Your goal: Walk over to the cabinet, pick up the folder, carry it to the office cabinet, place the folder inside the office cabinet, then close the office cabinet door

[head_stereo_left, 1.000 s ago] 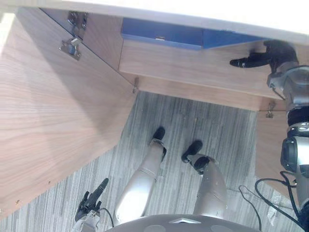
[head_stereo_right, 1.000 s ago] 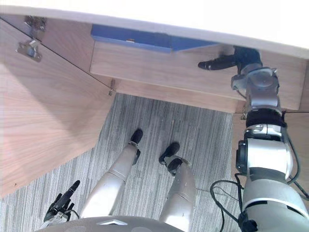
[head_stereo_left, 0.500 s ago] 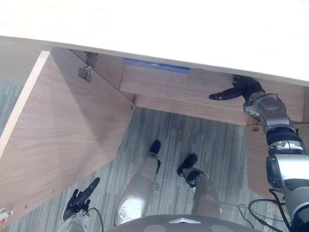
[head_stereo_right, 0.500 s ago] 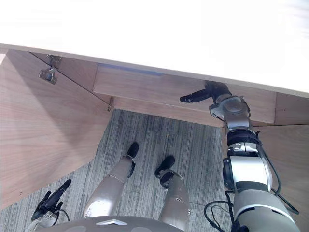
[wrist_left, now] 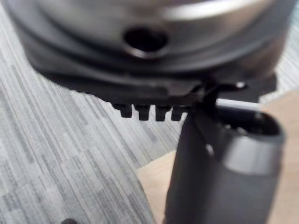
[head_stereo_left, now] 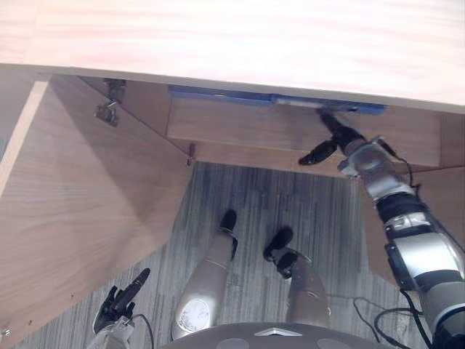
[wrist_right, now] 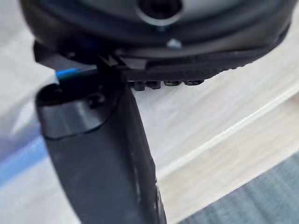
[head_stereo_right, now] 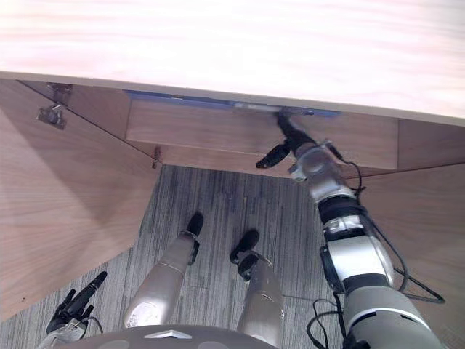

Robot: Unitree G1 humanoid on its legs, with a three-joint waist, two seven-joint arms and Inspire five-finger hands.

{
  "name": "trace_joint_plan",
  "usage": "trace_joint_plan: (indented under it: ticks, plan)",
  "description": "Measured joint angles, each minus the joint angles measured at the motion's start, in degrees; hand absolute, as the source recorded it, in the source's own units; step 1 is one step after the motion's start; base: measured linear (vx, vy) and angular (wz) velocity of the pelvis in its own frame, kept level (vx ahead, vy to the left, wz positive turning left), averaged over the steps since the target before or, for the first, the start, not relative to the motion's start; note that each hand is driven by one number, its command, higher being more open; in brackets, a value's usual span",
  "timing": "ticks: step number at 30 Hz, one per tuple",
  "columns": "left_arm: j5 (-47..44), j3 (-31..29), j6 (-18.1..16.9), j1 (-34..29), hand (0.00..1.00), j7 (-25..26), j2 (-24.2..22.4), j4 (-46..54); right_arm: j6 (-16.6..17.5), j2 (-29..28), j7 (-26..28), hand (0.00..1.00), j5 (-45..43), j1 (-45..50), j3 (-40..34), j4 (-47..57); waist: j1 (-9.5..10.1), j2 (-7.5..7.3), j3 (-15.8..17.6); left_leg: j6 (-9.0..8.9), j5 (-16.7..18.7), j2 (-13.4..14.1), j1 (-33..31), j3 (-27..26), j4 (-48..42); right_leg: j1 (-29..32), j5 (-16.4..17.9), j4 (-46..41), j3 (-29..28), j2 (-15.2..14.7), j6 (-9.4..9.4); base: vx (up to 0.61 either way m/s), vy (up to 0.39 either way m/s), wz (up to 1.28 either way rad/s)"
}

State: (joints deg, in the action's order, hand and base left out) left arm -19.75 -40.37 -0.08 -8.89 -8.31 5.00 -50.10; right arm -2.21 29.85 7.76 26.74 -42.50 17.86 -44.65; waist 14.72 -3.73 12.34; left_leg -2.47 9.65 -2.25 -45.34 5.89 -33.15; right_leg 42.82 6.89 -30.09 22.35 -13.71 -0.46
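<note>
A flat blue folder [head_stereo_left: 218, 93] lies on the upper shelf [head_stereo_left: 240, 127] inside the open wooden office cabinet, mostly hidden under the cabinet top [head_stereo_left: 232, 36]. My right hand [head_stereo_left: 341, 138] is raised in front of that shelf. Its straight fingers point up and touch the folder's right front edge, and the thumb sticks out to the left below it. In the right wrist view a blue strip of the folder [wrist_right: 18, 163] shows beside the thumb, above the pale shelf front. My left hand [head_stereo_left: 120, 302] hangs low at the lower left over the carpet, fingers relaxed and holding nothing.
The cabinet's left door [head_stereo_left: 80, 203] stands wide open and slants across the left side, hinges [head_stereo_left: 109, 109] near its top. A second wooden door panel [head_stereo_right: 429, 218] stands open on the right. Grey striped carpet [head_stereo_left: 290, 203] lies between them.
The right hand has moved left along the shelf front and turned its fingers up onto the folder's edge. The camera has shifted a little. The left hand stays hanging.
</note>
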Motion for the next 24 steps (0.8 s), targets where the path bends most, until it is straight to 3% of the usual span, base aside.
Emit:
trace_joint_plan:
  ticks: [5,10,24]
  plan:
    - [0.1,3.4,0.0,1.8,1.0,0.8,-0.4,-2.3,0.4,-1.0,-0.4,1.0,9.0,1.6,6.0,2.9,-1.0,-0.09,0.8,-0.57,0.4,1.2,2.2,-0.6,0.6,-1.7,-0.2,0.9,-0.6,1.3,-0.09,0.03,-0.032,-0.14]
    - [0.1,4.8,-0.2,3.4,1.0,0.8,-1.3,-2.3,1.6,-1.1,-0.4,1.0,11.2,1.8,8.0,2.9,-1.1,-0.07,0.9,-0.85,0.5,2.0,3.2,-0.8,1.2,-2.4,-0.1,1.2,-0.5,2.1,-0.43,0.02,-0.045,-0.04]
    - [0.0,4.7,-1.2,5.3,1.0,2.9,-1.4,-3.9,0.9,-1.1,-0.5,1.0,10.5,1.6,13.2,4.0,-0.97,-0.4,2.2,-1.33,0.9,3.6,6.2,-1.2,2.1,-5.5,-0.3,3.1,-0.6,3.8,-0.87,0.0,-0.02,-0.03]
